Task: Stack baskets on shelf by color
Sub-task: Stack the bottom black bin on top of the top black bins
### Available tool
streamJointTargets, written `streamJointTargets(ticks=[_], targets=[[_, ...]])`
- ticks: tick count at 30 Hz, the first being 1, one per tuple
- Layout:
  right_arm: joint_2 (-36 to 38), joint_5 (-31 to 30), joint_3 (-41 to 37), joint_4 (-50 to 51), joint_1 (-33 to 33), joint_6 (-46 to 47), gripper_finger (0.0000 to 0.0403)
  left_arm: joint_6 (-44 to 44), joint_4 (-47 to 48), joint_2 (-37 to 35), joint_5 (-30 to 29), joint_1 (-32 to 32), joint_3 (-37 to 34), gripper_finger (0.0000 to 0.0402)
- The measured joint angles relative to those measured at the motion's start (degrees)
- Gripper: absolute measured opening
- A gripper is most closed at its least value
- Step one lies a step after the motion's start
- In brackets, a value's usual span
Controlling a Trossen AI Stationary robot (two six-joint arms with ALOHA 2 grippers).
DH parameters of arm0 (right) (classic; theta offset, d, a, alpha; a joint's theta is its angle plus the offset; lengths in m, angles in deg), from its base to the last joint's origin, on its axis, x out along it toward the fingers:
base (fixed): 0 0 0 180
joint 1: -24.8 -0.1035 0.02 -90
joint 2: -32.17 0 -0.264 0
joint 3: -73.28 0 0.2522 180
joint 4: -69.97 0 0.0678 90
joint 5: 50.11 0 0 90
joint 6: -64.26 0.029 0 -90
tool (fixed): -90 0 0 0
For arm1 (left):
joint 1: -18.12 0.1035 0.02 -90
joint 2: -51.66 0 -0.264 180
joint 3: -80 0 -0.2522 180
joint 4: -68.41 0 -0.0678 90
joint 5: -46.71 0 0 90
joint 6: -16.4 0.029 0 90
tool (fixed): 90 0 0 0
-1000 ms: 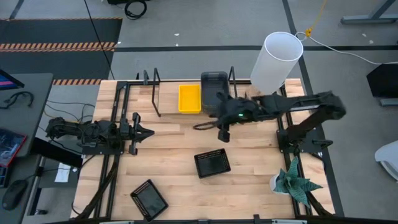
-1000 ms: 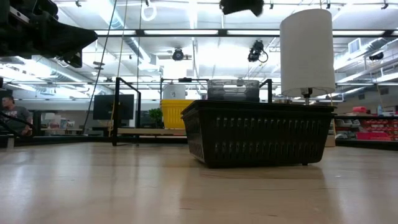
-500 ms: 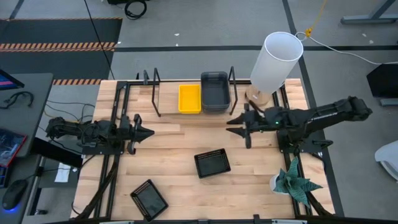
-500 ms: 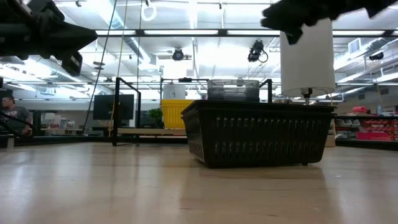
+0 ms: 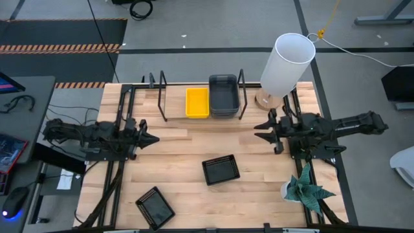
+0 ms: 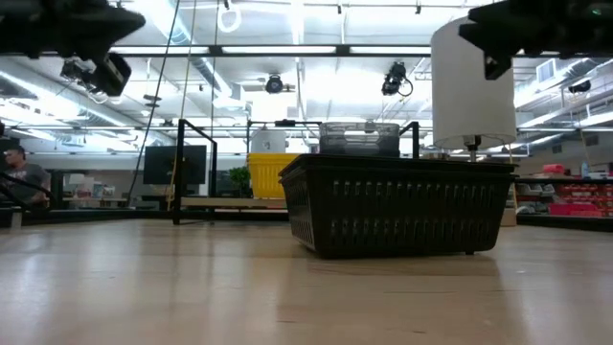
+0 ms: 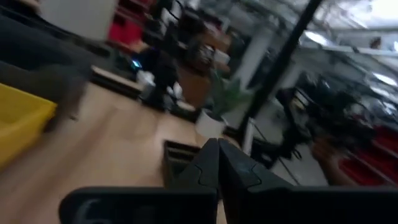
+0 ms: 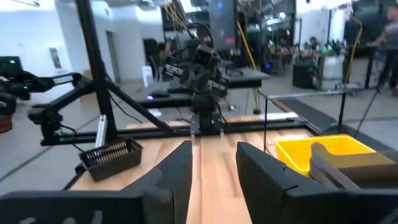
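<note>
A yellow basket point(image 5: 197, 102) and a stack of dark grey baskets point(image 5: 223, 96) stand side by side on the shelf point(image 5: 162, 97) at the table's far edge. One black mesh basket point(image 5: 220, 169) rests on its base mid-table, and it fills the low view point(image 6: 397, 201). A second black mesh basket point(image 5: 155, 207) lies near the near edge. My left gripper point(image 5: 155, 138) hovers shut over the table's left part. My right gripper point(image 5: 259, 133) hovers open at the right, pointing left, apart from every basket.
A tall white cylinder point(image 5: 286, 63) stands at the far right corner, just beyond my right arm. A potted plant point(image 5: 304, 189) sits at the near right corner. Bare wood lies between the two grippers and in front of the shelf.
My right gripper has drawn back from the grey baskets on the shelf toward the table's right edge, and now lies level, pointing left. The grey stack has stayed on the shelf. My left arm has risen slightly in the low view.
</note>
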Motion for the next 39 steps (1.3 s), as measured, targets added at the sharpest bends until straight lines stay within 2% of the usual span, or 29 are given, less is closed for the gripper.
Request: streamJointTargets(ticks=[7,13,18,24,28,32,36,39], targets=[[11.31,5.39,-5.67,1.08,0.00,2.70,0.0130,1.96,0.14,15.41,1.96,-4.89,6.19,0.0006],[17.10,7.36,-6.27,7.71,0.00,5.48,0.0130,3.75,-1.40,25.85,1.08,-8.84,11.52,0.0012],[18.05,7.50,-6.28,10.24,0.00,5.27,0.0130,1.78,3.09,31.84,1.14,-12.59,15.84,0.0015],[17.88,1.82,-6.28,10.04,0.00,5.72,0.0130,-7.13,11.25,37.62,4.63,-18.99,18.90,0.0015],[17.88,1.68,-6.28,9.97,0.00,5.89,0.0130,-11.36,15.60,42.76,1.23,-24.76,21.13,0.0014],[17.88,1.69,-6.28,9.96,0.00,5.91,0.0130,-11.23,20.13,49.38,0.59,-27.52,26.12,0.0013],[17.88,1.69,-6.28,9.97,0.00,5.89,0.0130,-11.60,26.85,56.14,0.34,-28.43,32.36,0.0031],[17.85,1.69,-6.28,9.98,0.00,5.91,0.0130,-11.83,31.39,60.90,0.11,-29.27,36.12,0.0058]])
